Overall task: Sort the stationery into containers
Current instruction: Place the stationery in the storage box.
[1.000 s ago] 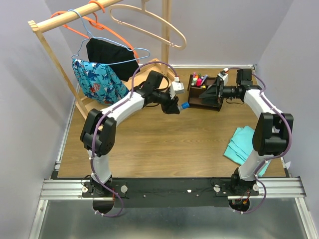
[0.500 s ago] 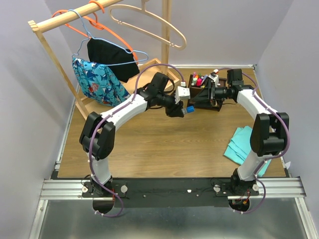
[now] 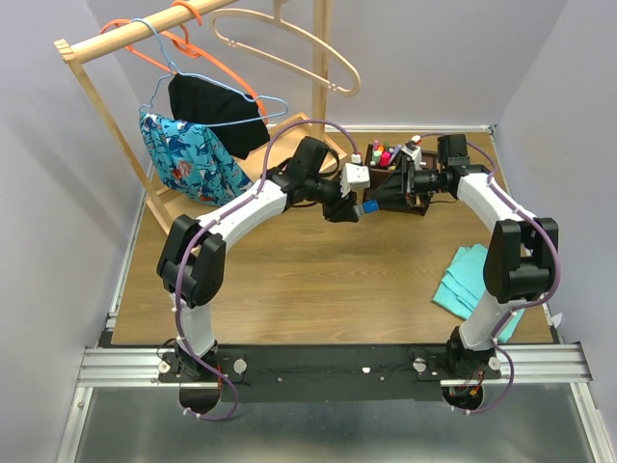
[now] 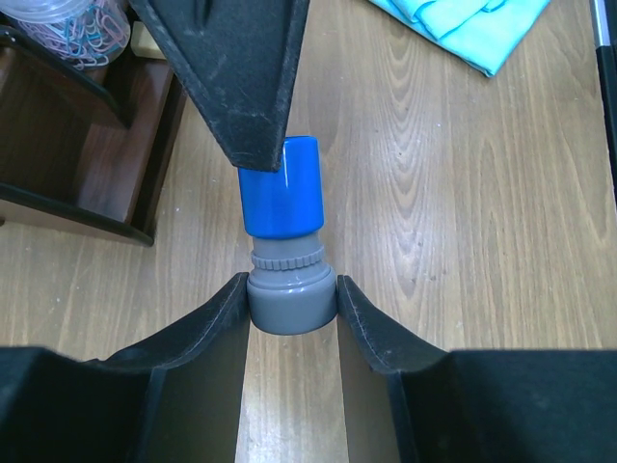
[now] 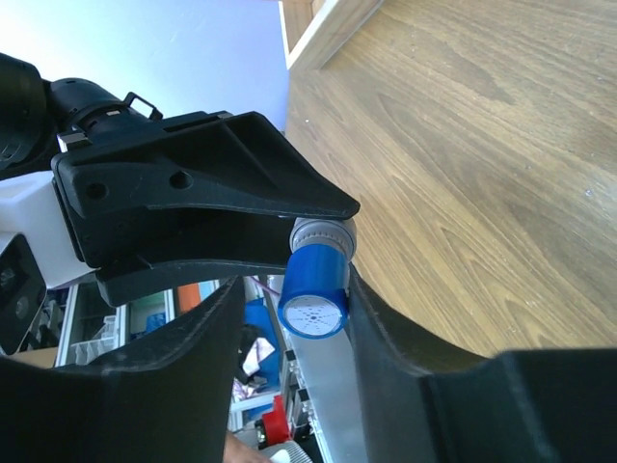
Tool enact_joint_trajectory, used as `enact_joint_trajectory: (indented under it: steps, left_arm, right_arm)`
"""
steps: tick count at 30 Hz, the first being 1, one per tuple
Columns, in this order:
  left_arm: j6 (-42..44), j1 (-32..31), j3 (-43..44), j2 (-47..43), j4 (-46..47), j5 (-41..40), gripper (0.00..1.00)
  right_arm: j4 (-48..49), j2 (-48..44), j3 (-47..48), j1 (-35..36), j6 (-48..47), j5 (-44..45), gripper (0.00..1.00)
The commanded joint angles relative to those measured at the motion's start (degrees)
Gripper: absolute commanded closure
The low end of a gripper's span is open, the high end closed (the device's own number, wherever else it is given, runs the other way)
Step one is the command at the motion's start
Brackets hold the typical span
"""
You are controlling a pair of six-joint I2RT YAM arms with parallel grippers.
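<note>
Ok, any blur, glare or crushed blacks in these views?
Top external: sharp, evenly lit, soft shadows on the table. Left wrist: blue cap crisp, bottom foreground solid black. Right wrist: cap sharp, wall bright and bluish, clutter behind it soft.

Walls [image 3: 58, 193]: plain pale lilac.
Counter [image 3: 318, 280]: brown wood grain, aluminium rail [image 3: 328, 359] at near edge.
Garment rack [image 3: 125, 34]: pale wood, far left, bearing black garment [image 3: 212, 111], blue floral garment [image 3: 188, 154].
Light: even.
</note>
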Motion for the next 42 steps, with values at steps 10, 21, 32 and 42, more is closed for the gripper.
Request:
enact_joint_trajectory:
  steps: [10,21,32,42]
  left_arm:
    - [-0.9,-0.4,2.9,1.7,2.3,-1.2,0.81]
    - [-0.4,-0.4,3.2,1.6,1.7,-1.1,0.82]
    - [0.3,-0.3,1.4,0.4,0.8,-0.6,0.84]
    - [0.7,-0.3,0.8,-0.4,0.4,-0.7,0.84]
  right_arm:
    - [-3.6,-1.1,0.9,1.3,-2.6,1.7,0.52]
    - [-3.9,-1.2,1.1,1.6,-3.1,2.8,0.57]
    - [-1.5,-2.2,0.1,1.0,-1.3,3.4,0.54]
    - [-0.6,-3.1,-1.5,-0.1,0.0,4.1,0.55]
